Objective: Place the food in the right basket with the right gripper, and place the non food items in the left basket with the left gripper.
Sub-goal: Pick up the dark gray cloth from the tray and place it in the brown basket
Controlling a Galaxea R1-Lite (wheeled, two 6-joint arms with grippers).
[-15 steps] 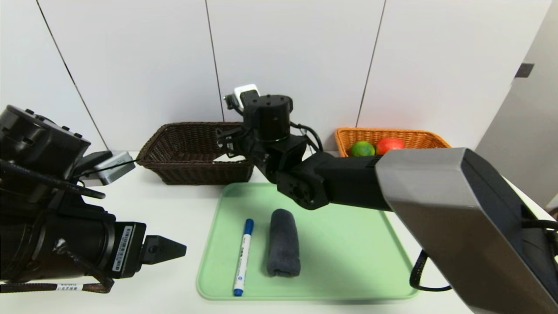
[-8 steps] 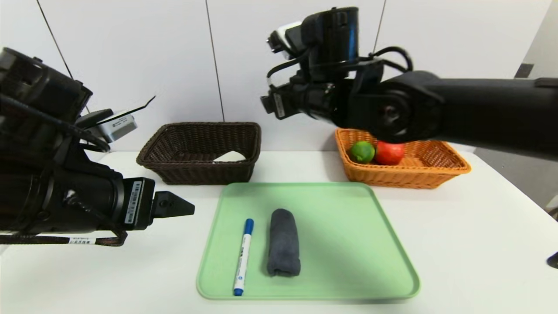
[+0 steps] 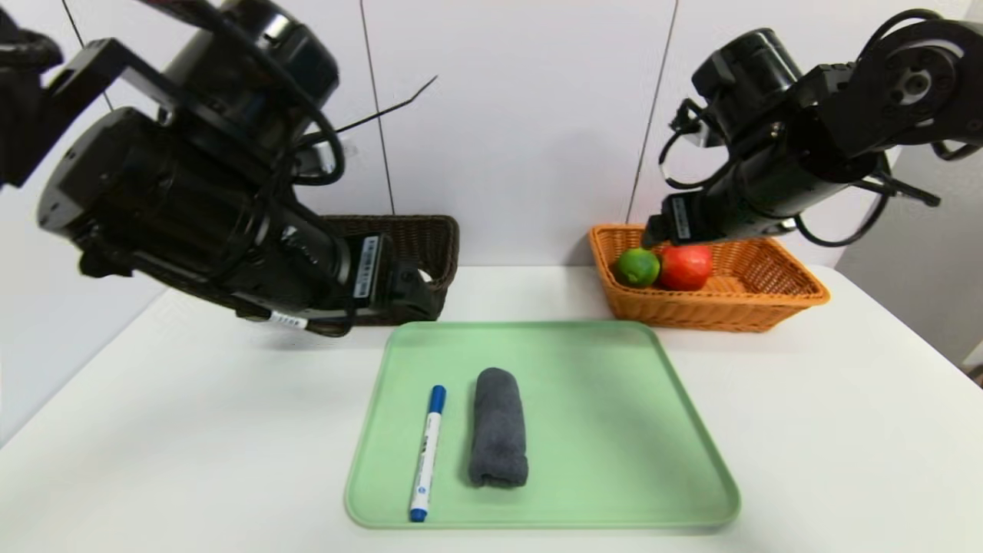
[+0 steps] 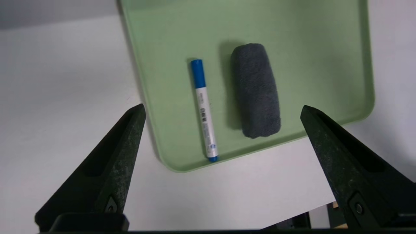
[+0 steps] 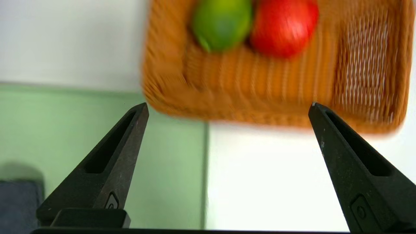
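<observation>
Right hand (image 5: 227,107): fingers spread and empty; it has swung from over the dark basket (image 3: 430,238) across to the right, above the orange basket (image 3: 768,296).
Left hand (image 4: 222,109): spread wide, empty, risen and moved in toward the tray (image 3: 614,430).
Food: apple (image 3: 686,266) and lime (image 3: 639,266) lie touching in the orange basket; that half looks done.
Left to sort: marker (image 3: 427,453) and towel (image 3: 499,438), side by side on the tray.
Likely next: left hand takes the marker or the towel.
</observation>
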